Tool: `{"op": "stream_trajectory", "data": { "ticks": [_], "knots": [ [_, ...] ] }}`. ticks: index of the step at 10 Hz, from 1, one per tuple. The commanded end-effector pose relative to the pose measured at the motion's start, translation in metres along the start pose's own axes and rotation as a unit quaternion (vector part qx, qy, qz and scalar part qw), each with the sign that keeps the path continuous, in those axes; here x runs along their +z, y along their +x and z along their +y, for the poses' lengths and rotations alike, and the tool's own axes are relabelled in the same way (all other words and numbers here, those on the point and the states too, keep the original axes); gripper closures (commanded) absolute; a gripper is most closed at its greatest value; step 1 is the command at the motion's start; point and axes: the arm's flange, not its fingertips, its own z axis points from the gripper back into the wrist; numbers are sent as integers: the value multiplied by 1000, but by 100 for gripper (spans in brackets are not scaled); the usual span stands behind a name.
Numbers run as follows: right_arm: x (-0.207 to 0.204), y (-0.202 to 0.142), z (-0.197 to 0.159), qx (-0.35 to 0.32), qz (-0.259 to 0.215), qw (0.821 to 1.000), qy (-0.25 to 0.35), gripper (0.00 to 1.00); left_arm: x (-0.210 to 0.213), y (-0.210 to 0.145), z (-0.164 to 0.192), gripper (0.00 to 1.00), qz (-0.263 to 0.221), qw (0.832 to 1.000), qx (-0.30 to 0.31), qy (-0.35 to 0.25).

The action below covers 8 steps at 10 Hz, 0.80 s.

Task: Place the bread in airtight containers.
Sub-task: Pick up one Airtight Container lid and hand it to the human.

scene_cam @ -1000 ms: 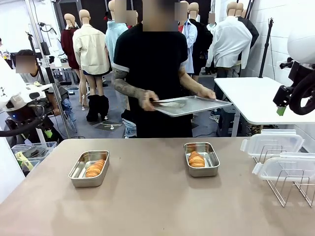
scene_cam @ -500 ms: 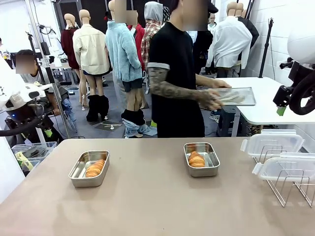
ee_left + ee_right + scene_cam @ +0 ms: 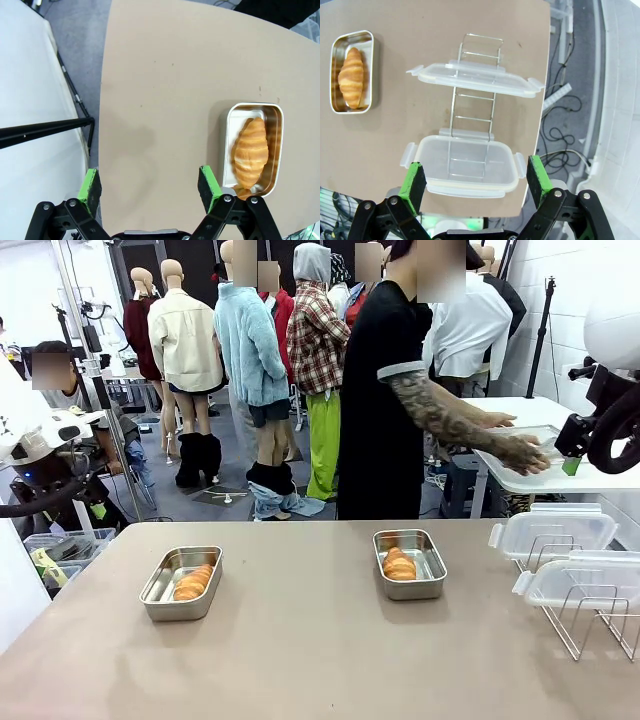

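Left gripper: jaws spread wide, pointing straight down, gripping nothing.
Left fingers: green pads face each other, well apart; black linkages splay outward at the base.
Right gripper: jaws spread wide, pointing straight down, gripping nothing.
Right fingers: green pads well apart, roughly parallel.
Right arm: front view shows a white link at the right edge, black wrist section curled beneath it, held raised.

Two steel containers sit on the tabletop, one bread roll in each, two in all. Two clear lids rest on one wire rack.
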Motion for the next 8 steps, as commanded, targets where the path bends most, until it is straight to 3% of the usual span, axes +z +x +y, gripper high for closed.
{"op": "stream_trajectory", "data": {
  "ticks": [1,8],
  "knots": [
    [1,2,1,-6,4,1000,-7,0,0,-4,0,0,-2,1000,3,9],
    [1,2,1,-6,4,1000,-7,0,0,-4,0,0,-2,1000,3,9]
  ]
}}
